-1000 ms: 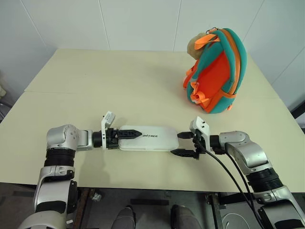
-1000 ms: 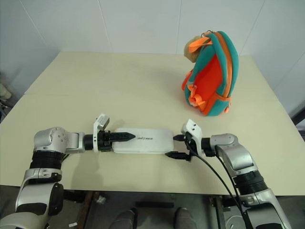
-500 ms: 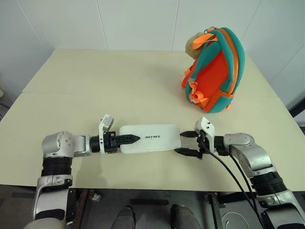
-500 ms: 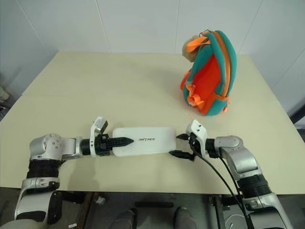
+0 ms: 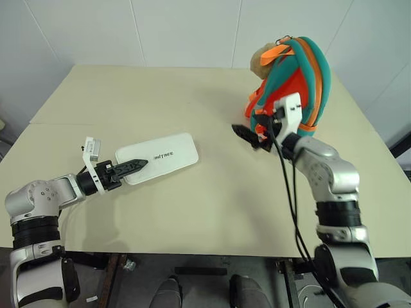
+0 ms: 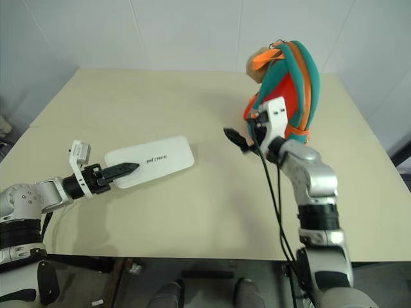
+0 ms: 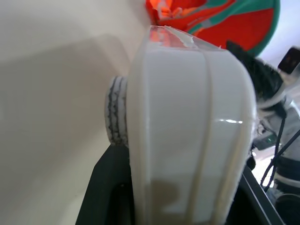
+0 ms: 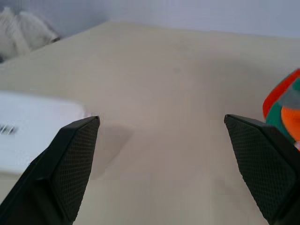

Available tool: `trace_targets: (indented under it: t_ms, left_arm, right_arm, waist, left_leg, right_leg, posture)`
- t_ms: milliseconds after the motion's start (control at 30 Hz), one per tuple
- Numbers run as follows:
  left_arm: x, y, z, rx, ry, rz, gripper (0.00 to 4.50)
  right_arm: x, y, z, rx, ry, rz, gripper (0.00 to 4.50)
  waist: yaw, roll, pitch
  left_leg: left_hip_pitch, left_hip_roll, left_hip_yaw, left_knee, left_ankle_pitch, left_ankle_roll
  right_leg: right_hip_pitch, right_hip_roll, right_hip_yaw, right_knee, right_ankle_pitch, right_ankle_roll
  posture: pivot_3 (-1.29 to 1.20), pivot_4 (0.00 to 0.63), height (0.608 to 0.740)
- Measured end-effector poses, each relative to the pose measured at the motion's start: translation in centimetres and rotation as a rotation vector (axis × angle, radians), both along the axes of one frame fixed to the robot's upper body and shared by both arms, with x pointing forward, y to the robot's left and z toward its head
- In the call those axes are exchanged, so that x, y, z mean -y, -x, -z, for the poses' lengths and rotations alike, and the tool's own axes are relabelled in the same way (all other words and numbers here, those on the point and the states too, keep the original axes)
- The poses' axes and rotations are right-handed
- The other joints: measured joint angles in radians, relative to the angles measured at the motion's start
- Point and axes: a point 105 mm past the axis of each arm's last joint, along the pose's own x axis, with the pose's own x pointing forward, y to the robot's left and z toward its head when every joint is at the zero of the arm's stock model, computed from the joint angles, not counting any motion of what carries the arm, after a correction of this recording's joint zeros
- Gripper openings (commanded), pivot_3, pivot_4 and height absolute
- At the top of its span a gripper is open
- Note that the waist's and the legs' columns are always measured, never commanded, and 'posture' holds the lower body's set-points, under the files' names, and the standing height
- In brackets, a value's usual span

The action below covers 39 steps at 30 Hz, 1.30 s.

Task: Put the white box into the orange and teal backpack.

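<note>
Left eye view: left gripper [image 5: 131,165] clamps the white box [image 5: 160,156] lettered "UNITREE"; right gripper [image 5: 252,136] gapes wide.

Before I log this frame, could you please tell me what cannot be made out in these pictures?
- Orange and teal backpack: whether it is zipped open; the eye views face its strap side.
- White box: its far end in the left wrist view, hidden by its own near end.
- Tan plush toy: mostly behind the backpack.
- Right gripper: open, partly overlapping the backpack; contact unclear.
</note>
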Motion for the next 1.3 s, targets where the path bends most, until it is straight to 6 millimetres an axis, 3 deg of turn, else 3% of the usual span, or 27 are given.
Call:
trace_targets:
  t_ms: [133, 300, 533, 867, 1067, 1300]
  left_arm:
    - [0.6, 0.2, 0.7, -0.005, 0.004, 0.011, 1.24]
    - [1.3, 0.6, 0.4, 0.023, -0.016, 0.031, 1.24]
    - [1.0, 1.4, 0.9, 0.015, -0.007, 0.020, 1.24]
    - [1.2, 2.2, 1.4, 0.001, -0.004, 0.038, 1.24]
    - [1.8, 1.7, 1.3, 0.007, -0.017, 0.051, 1.24]
    - [2.2, 1.3, 1.1, 0.011, -0.013, 0.063, 1.24]
  right_arm:
    - [0.0, -3.9, -0.3, 0.005, 0.040, 0.196, 4.50]
    - [-0.2, -5.9, -0.6, 0.020, 0.062, 0.276, 4.50]
    - [-0.3, -6.3, -0.8, 0.025, 0.070, 0.268, 4.50]
    - [1.5, -3.1, -0.4, -0.011, 0.077, 0.223, 4.50]
    - [3.0, -5.3, -1.4, 0.009, 0.048, 0.352, 4.50]
    - [1.6, -7.4, -1.2, -0.003, -0.017, 0.395, 4.50]
  waist:
    - [-0.002, 0.000, 0.000]
    - [-0.007, 0.000, 0.000]
    - [-0.015, 0.000, 0.000]
    - [-0.009, 0.000, 0.000]
    - [-0.014, 0.000, 0.000]
    - [-0.030, 0.000, 0.000]
  left_leg:
    - [-0.001, 0.000, 0.000, -0.006, 0.001, -0.001]
    - [-0.005, 0.000, 0.003, -0.007, 0.003, -0.005]
    - [-0.004, 0.001, 0.004, -0.007, 0.002, -0.003]
    - [-0.002, 0.001, 0.004, -0.005, 0.001, -0.002]
    - [-0.001, 0.002, 0.005, -0.005, 0.004, -0.001]
    - [-0.001, 0.002, 0.005, -0.008, 0.004, -0.001]
  right_leg:
    - [-0.004, 0.000, 0.001, 0.000, 0.000, 0.000]
    - [-0.011, 0.001, 0.004, 0.006, -0.001, 0.000]
    - [-0.011, 0.001, 0.004, 0.007, -0.002, 0.000]
    - [-0.011, 0.002, 0.005, 0.008, -0.002, -0.001]
    - [-0.011, 0.003, 0.005, 0.007, 0.002, -0.005]
    - [-0.011, 0.003, 0.005, 0.009, 0.002, -0.004]
  posture:
    - [0.00, 0.150, 0.740]
    - [0.00, 0.150, 0.740]
    - [0.00, 0.150, 0.740]
    - [0.00, 0.150, 0.740]
    - [0.00, 0.150, 0.740]
    - [0.00, 0.150, 0.740]
